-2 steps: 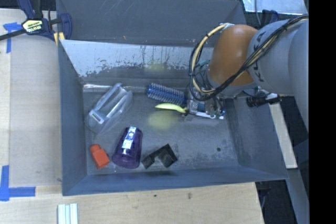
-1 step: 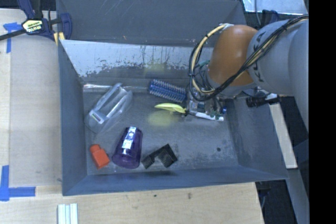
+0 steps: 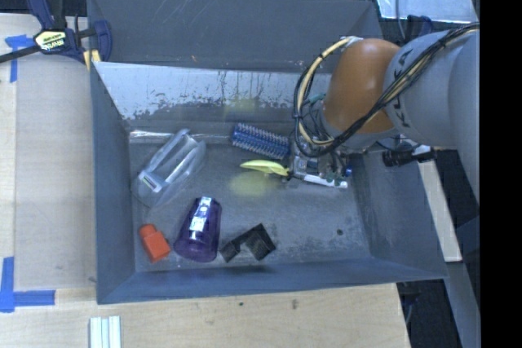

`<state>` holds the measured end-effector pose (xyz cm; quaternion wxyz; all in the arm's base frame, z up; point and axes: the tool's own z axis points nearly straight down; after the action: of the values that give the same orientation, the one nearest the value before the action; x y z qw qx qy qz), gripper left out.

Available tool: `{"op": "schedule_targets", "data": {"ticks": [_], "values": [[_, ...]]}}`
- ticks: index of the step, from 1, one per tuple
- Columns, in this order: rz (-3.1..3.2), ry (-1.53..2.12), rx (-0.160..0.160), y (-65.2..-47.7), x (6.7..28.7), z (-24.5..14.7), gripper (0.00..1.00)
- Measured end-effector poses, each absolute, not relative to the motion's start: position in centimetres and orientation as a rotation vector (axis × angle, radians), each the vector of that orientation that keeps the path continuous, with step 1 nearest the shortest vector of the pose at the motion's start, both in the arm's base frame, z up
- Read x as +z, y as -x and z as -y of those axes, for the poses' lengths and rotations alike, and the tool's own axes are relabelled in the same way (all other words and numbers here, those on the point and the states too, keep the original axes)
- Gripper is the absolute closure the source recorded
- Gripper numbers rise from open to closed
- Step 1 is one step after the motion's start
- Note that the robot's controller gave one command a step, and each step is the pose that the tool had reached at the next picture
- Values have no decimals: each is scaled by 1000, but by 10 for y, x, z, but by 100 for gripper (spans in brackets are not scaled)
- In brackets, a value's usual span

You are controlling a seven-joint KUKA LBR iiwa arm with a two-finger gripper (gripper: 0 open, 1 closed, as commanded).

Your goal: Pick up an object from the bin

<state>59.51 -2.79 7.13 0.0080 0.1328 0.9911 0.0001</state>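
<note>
Gripper [image 3: 295, 172] hangs low, right of the bin's [image 3: 110, 175] middle; its grip cannot be told. From the left lie an orange cap [image 3: 152, 242], clear case [image 3: 170, 163], purple cup [image 3: 201, 229], black block [image 3: 249, 243] and blue brush [image 3: 261, 139]. A curved yellow piece [image 3: 263, 167] meets the gripper's tip.

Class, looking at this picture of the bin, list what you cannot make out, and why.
1. Camera view: whether the claw touches the yellow curved thing; the orange wrist cover and cables overhang it.
2. Camera view: the right end of the blue bristled thing, behind the arm.
3. Camera view: what the black thing is; too dark.
</note>
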Motion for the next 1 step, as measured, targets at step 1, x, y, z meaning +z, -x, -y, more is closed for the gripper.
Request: {"op": "schedule_targets", "data": {"ticks": [1], "values": [[-3098, -415, 0, -595, 71, 28, 100]]}}
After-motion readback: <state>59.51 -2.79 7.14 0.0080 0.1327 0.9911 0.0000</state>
